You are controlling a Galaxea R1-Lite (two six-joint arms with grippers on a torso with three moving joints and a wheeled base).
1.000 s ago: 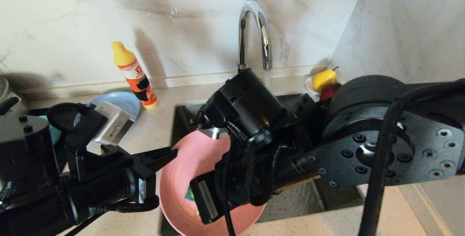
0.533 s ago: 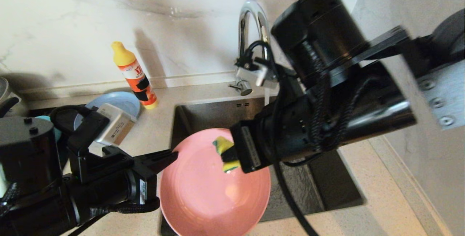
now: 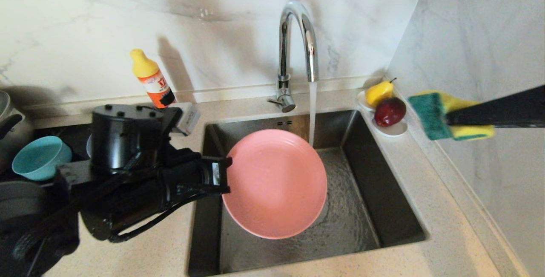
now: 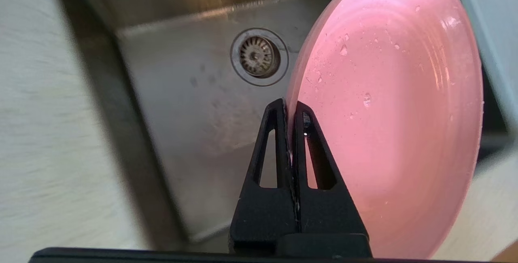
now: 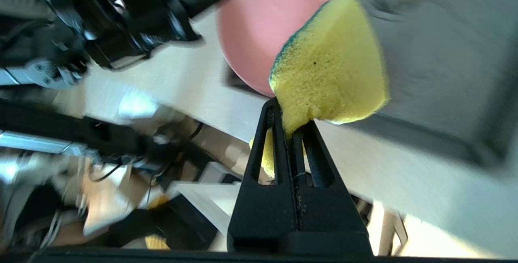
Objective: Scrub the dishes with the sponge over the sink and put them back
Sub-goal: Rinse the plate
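Head view: one round salmon-pink plate (image 3: 274,183), tilted over the square steel sink (image 3: 383,209); one teal bowl (image 3: 40,157) behind the left gripper (image 3: 225,174), which reaches in level, clamped on the plate's rim. One yellow sponge with green scouring face (image 3: 443,115), pinched in the right gripper (image 3: 451,119), raised beside the sink.

Left wrist view: fingers (image 4: 275,141) closed on the rim; one strainer drain (image 4: 259,56) beyond.

Right wrist view: sponge squeezed between closed tips.

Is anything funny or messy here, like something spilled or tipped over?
Nothing is spilled or broken. The tap is running into the sink. The left gripper pinches the salmon-pink plate by its rim, tilted over the basin. The right gripper holds the sponge up off to the side, away from the plate.
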